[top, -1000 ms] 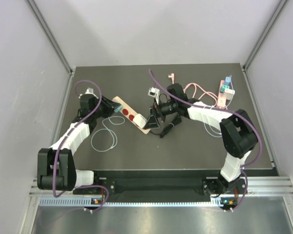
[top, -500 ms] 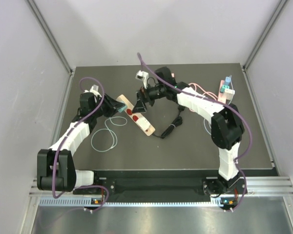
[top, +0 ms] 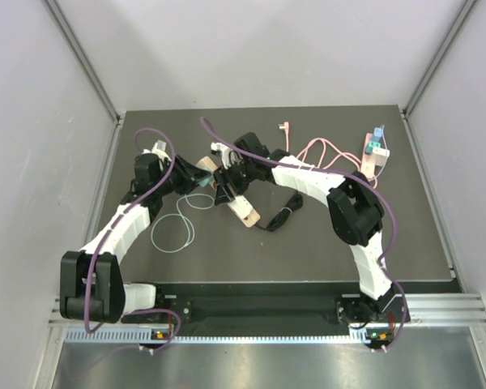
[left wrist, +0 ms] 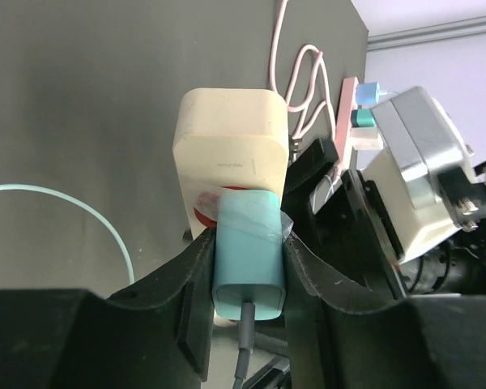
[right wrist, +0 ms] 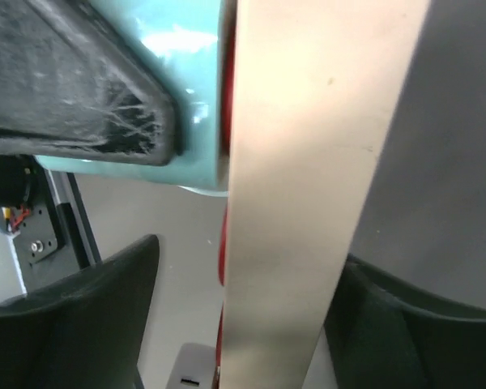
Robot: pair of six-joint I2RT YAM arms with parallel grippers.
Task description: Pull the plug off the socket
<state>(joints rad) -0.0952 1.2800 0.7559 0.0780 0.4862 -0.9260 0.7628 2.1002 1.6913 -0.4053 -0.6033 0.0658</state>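
Gripping teal plug (left wrist: 247, 255) in left gripper (left wrist: 245, 271), seated against socket strip (left wrist: 231, 150).

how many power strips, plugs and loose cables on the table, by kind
cream plastic power strip: 1
pink power strip: 1
teal plastic plug: 2
blue plug: 1
white plug: 2
black coiled cable: 1
pink cable: 1
pale teal cable loop: 1
total: at least 10

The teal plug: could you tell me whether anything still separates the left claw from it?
Nothing visible does: the left claw already clamps the teal plug, a finger on each side. The plug still sits against the cream power strip.
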